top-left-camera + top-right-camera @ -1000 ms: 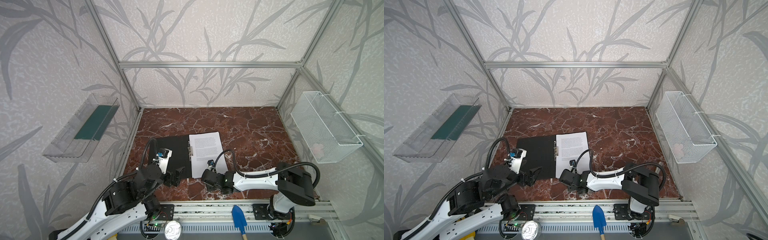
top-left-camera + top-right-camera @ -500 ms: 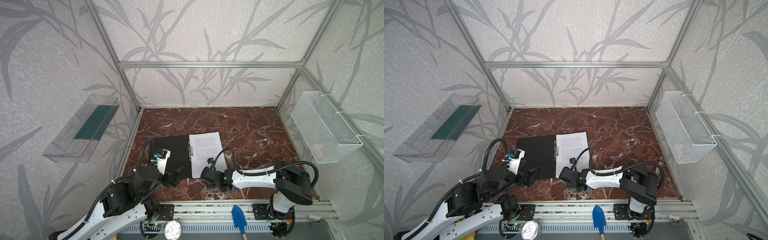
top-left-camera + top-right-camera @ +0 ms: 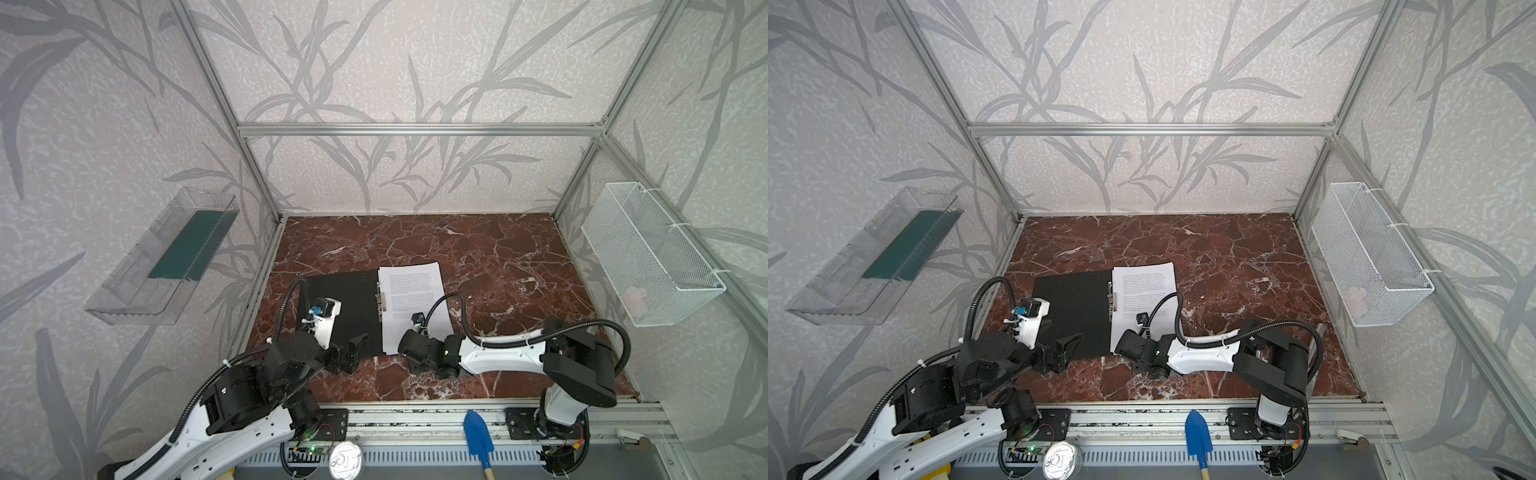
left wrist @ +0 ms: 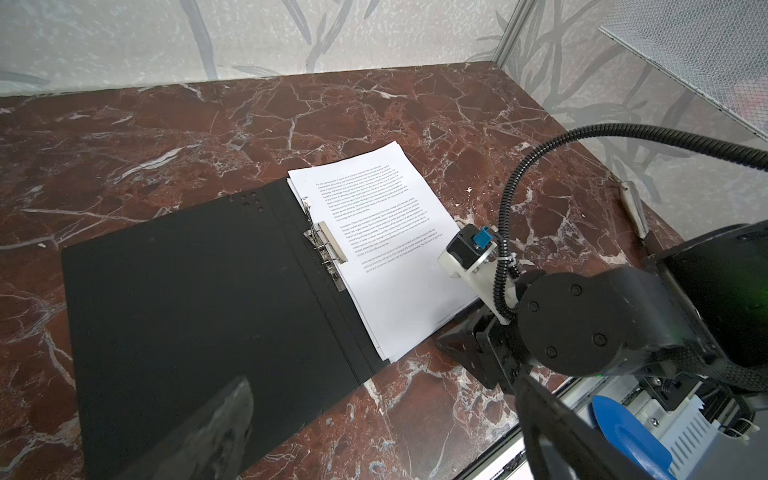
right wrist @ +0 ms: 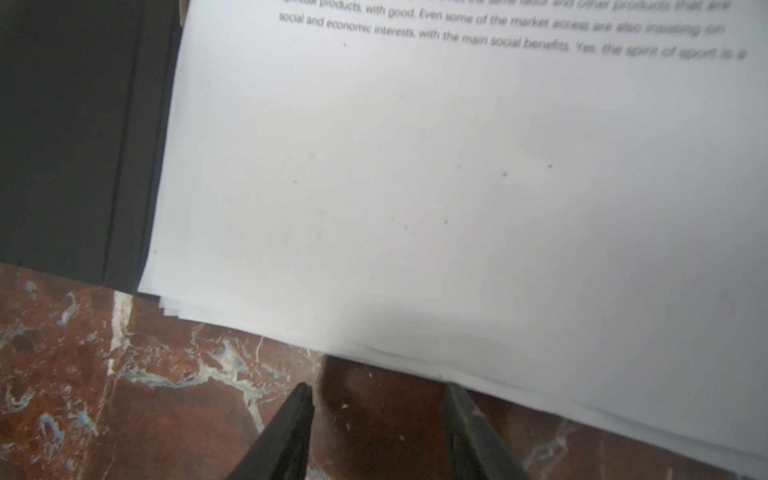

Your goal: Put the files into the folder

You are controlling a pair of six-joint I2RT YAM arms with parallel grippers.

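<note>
While the folder [image 3: 358, 297] [image 4: 187, 311] lies spread open and flat on the marble table [image 3: 490, 249], its black left cover is bare and the files [image 3: 411, 291] [image 5: 457, 187] sit as a slightly fanned white stack on its right half, just beside the metal spine clip [image 4: 326, 245]. Whether the clip presses on the sheets cannot be told. In both top views the left gripper [image 3: 351, 351] [image 3: 1063, 351] hangs over the near edge of the left cover, its jaws spread wide with nothing between them. The right gripper [image 5: 378, 388] is low at the near edge of the stack, its jaws partly apart with only bare marble between them. One fingertip [image 5: 453, 392] reaches the paper's edge; whether it touches the sheets is unclear. Neither gripper holds anything.
</note>
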